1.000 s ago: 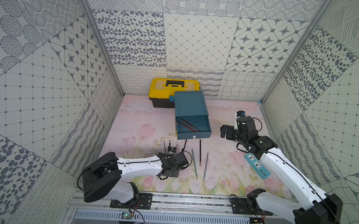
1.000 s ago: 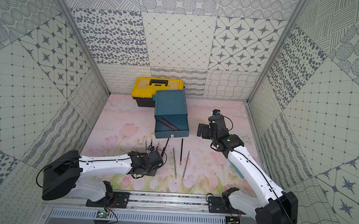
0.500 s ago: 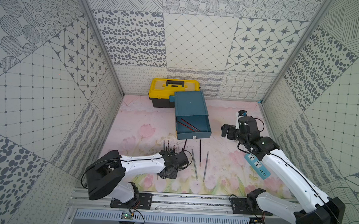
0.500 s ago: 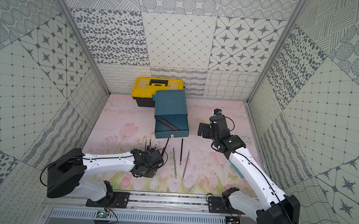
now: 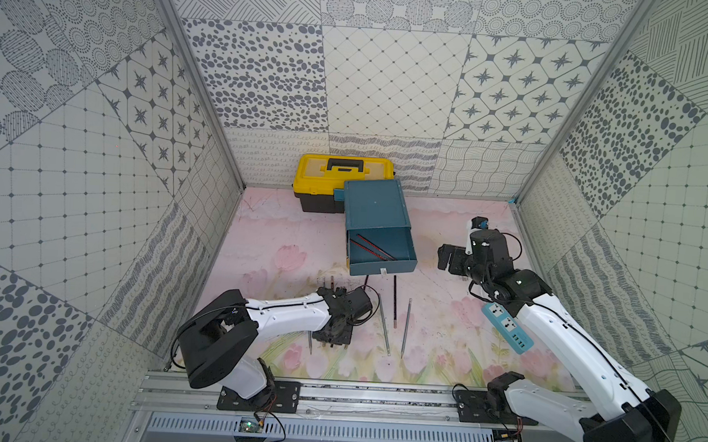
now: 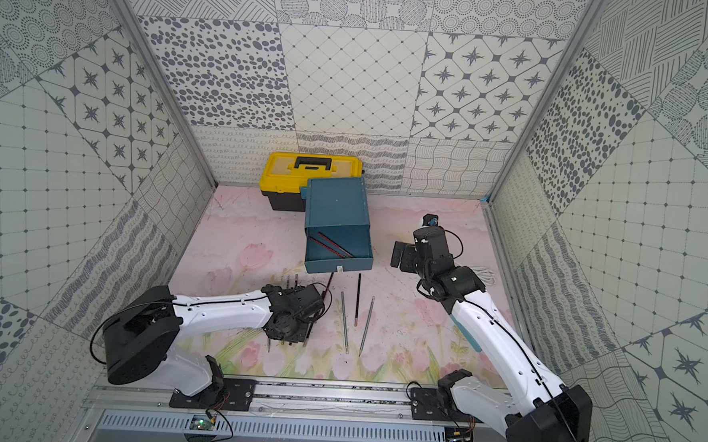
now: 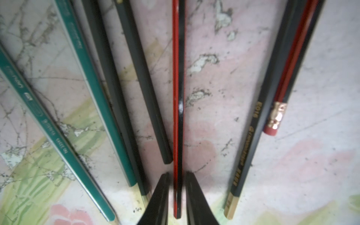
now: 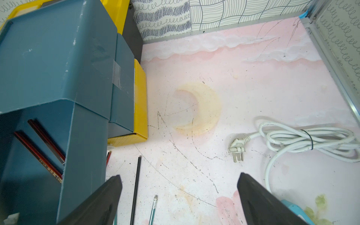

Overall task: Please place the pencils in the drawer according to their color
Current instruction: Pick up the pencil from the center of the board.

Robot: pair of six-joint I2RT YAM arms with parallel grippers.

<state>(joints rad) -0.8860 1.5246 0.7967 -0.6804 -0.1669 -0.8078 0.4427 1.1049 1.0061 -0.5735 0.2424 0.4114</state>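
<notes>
Under the left claw (image 7: 177,173), seven pencils fan out on the pink flowered counter (image 7: 311,165). Gold print runs along a black pencil (image 7: 251,136); it seems to begin "EO16", and the rest is too blurred to read. Two green pencils (image 7: 91,81) carry pale print, also unreadable. Two plain dark pencils (image 7: 140,78) lie beside them. An eraser-tipped pencil (image 7: 276,116), red and black with a brass band, rests against the gold-printed one. The claw's two tips stand close together on either side of a glossy red-and-black pencil (image 7: 178,87); whether they press it or leave a sliver of gap I cannot tell. All seven are cut off by the picture's edge.

In both top views the arm covers most of this bunch. Three more pencils (image 5: 394,301) lie apart just beside it, two grey with a black one between. Behind them stands the teal cabinet (image 5: 376,206). Its top drawer (image 5: 383,267) is open, with a white tab (image 5: 382,271) on the front and two red-striped pencils (image 5: 369,245) aslant inside. Gold print on one is too small to read. The yellow bottom drawer (image 8: 140,97) shows best in the right wrist view.

The right claw (image 8: 179,175) hangs spread wide and empty beside the cabinet. A yellow toolbox (image 5: 342,173) sits right behind the cabinet, and a blue power strip (image 5: 507,327) is half hidden under the right arm
</notes>
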